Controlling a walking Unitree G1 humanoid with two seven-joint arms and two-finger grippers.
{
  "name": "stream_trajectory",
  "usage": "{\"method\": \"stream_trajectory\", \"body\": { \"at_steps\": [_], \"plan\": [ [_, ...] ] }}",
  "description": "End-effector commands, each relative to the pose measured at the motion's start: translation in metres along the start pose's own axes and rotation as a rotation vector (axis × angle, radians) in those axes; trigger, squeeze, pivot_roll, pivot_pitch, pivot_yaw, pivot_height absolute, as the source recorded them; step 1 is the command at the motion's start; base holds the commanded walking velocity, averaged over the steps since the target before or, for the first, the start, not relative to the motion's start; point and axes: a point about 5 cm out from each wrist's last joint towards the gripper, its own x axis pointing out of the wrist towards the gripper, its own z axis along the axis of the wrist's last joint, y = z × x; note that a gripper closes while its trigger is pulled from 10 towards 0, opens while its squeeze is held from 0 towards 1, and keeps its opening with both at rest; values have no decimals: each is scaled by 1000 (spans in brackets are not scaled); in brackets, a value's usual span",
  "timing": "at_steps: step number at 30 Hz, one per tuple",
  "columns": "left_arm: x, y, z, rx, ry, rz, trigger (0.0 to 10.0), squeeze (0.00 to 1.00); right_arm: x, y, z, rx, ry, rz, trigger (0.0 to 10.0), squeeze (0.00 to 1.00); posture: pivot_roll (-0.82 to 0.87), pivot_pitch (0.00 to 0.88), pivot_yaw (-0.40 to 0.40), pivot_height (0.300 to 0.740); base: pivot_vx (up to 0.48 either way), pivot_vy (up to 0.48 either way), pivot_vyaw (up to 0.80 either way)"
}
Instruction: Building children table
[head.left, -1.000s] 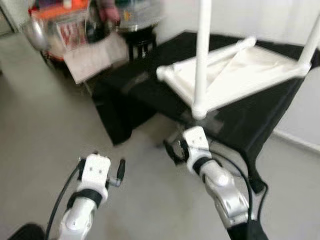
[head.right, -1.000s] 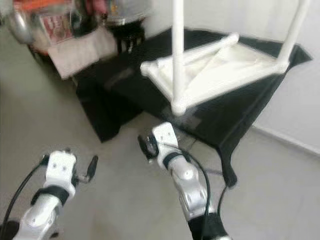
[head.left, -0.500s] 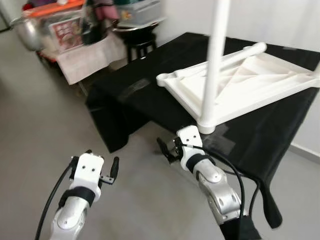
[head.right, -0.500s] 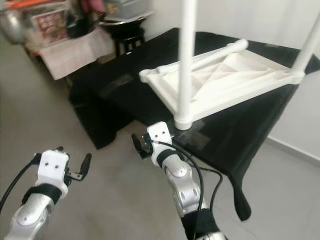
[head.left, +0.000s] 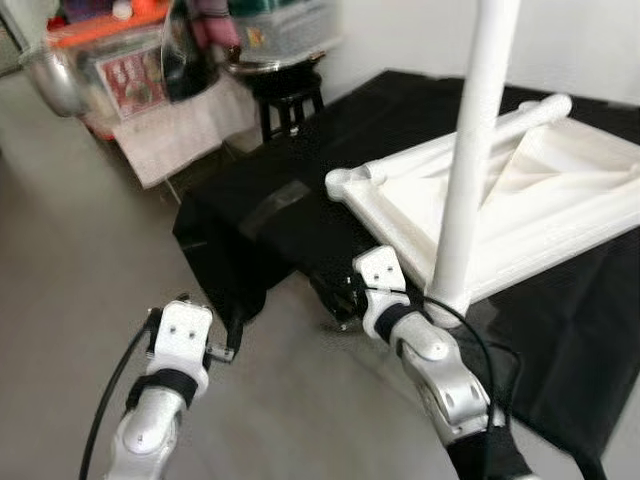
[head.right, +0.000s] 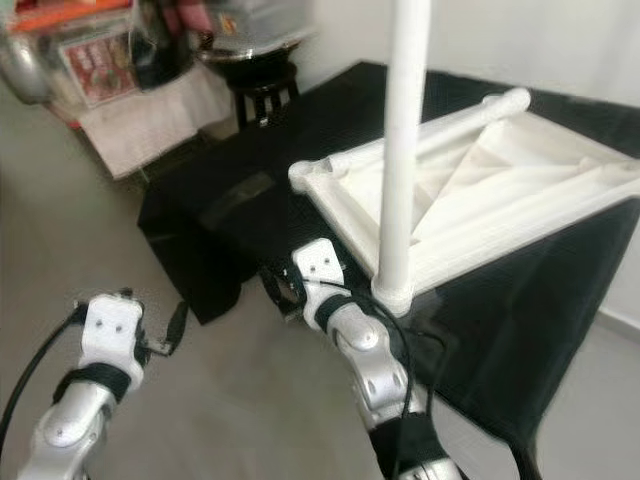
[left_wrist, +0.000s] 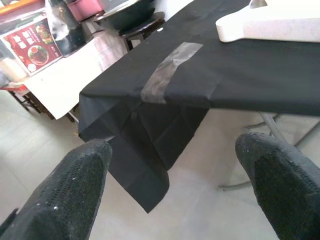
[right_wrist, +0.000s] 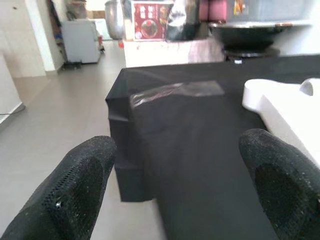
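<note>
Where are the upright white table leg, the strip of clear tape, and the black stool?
white table leg (head.left: 478, 150), left eye view, middle of the shaft.
clear tape (left_wrist: 167, 70), left wrist view, middle of the strip.
black stool (head.right: 262, 98), right eye view, its seat.

**Open floor on the left, table edge and white leg crowding the right**

Bare grey floor (head.left: 60, 300) is lying open in front of the left gripper (head.left: 228, 338), whose fingers are spread wide, short of the hanging corner of the black cloth-covered table (head.left: 260, 215). The right gripper (head.left: 335, 295), fingers also apart, is sitting at that table's near edge. Just beside it, the upturned white plastic children's table (head.left: 540, 205) is occupying the cloth, its upright white tubular leg (head.left: 470, 160) blocking the way. A cluttered cloth-draped stand (head.left: 180, 120) is closing off the far left.
</note>
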Motion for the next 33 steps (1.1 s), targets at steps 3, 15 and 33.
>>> {"method": "stream_trajectory", "body": {
  "at_steps": [3,15,33],
  "plan": [
    [-1,2,-4,-5,20,6,10000,0,0,9,2,-10,-27,50,10000,0,-65,50,119,740,310,0,0],
    [1,9,-9,-51,52,54,10000,0,0,11,2,-3,-38,74,10000,0,-72,50,127,740,97,280,0],
    [0,18,-10,-91,27,119,10000,0,1,15,-4,-54,-8,78,10000,0,-86,25,-23,740,0,335,0]
  ]
}}
